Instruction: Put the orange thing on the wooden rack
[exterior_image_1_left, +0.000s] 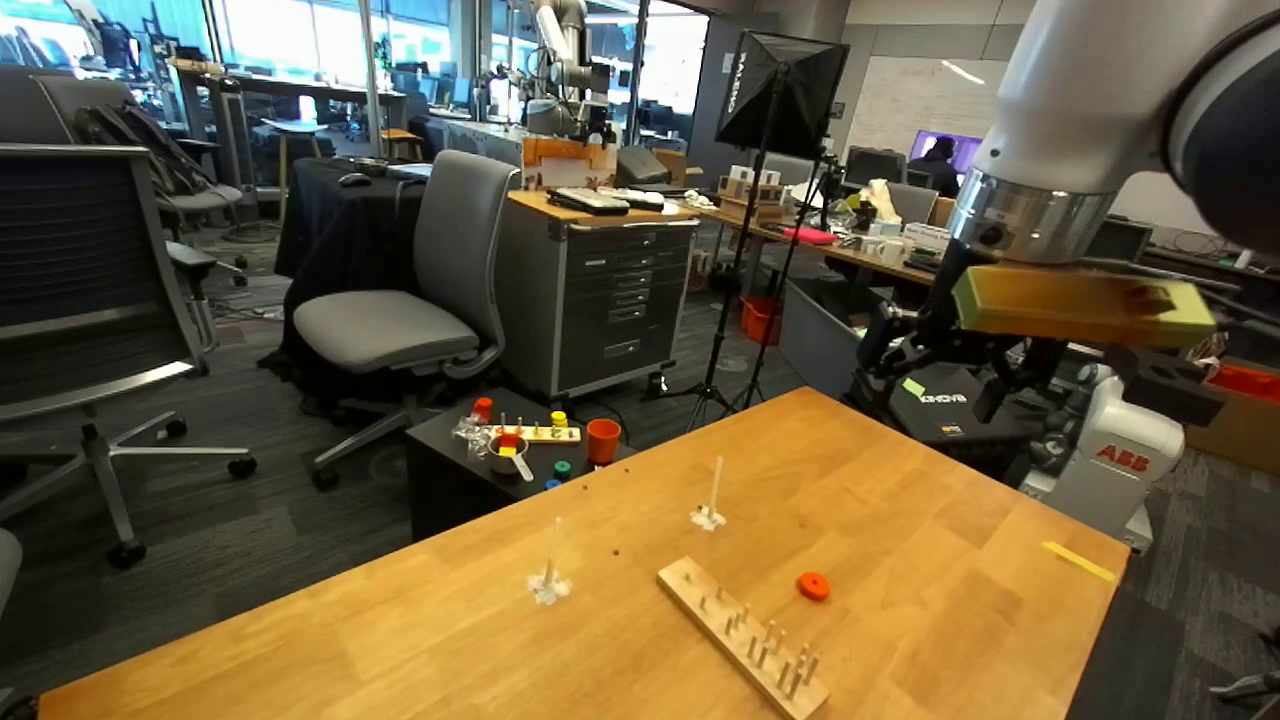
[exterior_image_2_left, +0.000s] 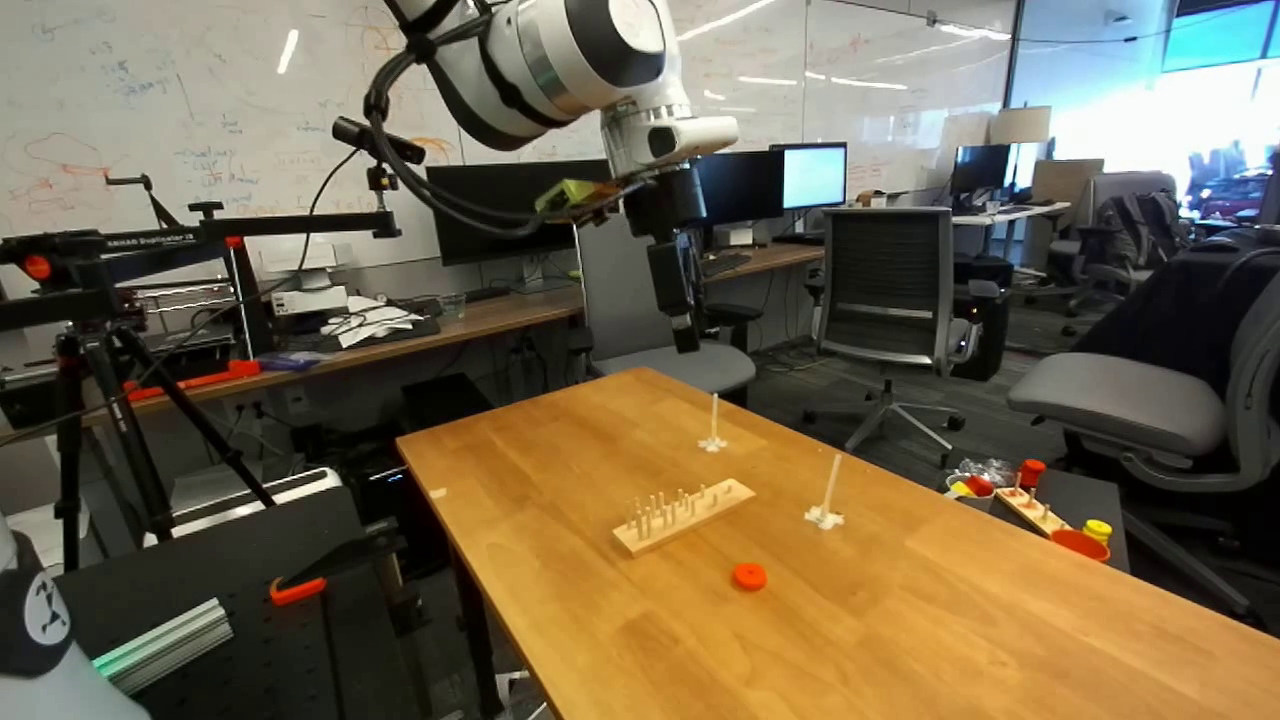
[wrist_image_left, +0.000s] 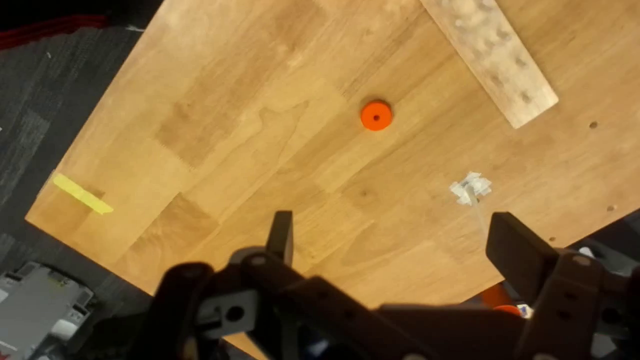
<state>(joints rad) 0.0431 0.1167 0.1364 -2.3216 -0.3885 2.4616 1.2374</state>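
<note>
Locate the orange disc (wrist_image_left: 376, 115) lying flat on the surface (exterior_image_1_left: 930, 520), near the wooden rack (exterior_image_1_left: 735, 635) but apart from it. Note the tool (wrist_image_left: 390, 225), raised high, well apart from the disc, spread wide and holding nothing. Treat the step in hand as, most likely, the approach. Travel over the disc first, keeping clear of the upright sticks (exterior_image_1_left: 715, 488). Centre the disc between the fingertips (wrist_image_left: 517, 250) in the wrist view before descending. Lower straight down, stopping just short of pressing into the surface. Grip low and evenly; guard against slipping off so thin a piece. Narrow the spread only after centring, to avoid pushing the disc sideways. Lift vertically, then align the centre hole (wrist_image_left: 376, 118) with a bare peg (exterior_image_1_left: 796, 684). Confirm the fit before release: impossible to judge from here.
</note>
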